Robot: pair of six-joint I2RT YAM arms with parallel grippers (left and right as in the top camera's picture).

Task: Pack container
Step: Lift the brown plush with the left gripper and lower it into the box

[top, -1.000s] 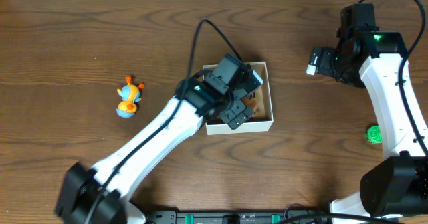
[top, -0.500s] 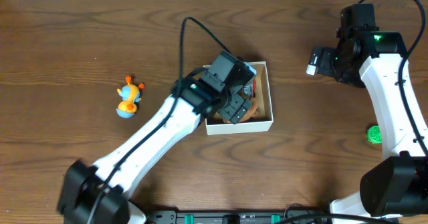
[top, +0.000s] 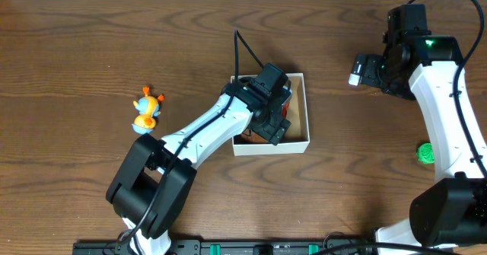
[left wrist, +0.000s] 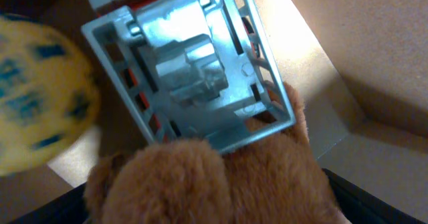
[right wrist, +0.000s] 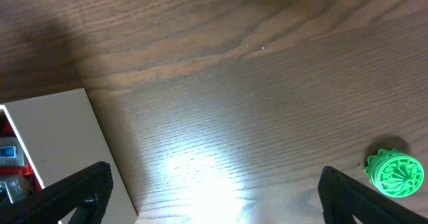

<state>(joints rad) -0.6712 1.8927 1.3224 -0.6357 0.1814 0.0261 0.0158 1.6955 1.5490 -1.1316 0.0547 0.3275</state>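
Note:
The container (top: 305,110), a small white-walled box with a brown inside, sits mid-table. My left gripper (top: 271,128) is down inside it. In the left wrist view my left gripper (left wrist: 210,209) is open over a brown plush toy (left wrist: 221,177), which rests against a grey and red toy vehicle (left wrist: 190,63) and near a yellow ball with blue spots (left wrist: 40,97) on the box floor (left wrist: 328,63). My right gripper (top: 359,69) is open and empty, above bare table right of the box; the right wrist view (right wrist: 214,190) shows the box's white wall (right wrist: 53,137) at the left.
An orange and blue duck toy (top: 146,110) lies on the table left of the box. A green ridged toy (top: 426,154) lies at the right, also in the right wrist view (right wrist: 396,172). The left arm's cable arches over the box.
My left gripper has moved down into the box towards the plush toy, its wrist turning. The right arm has not moved.

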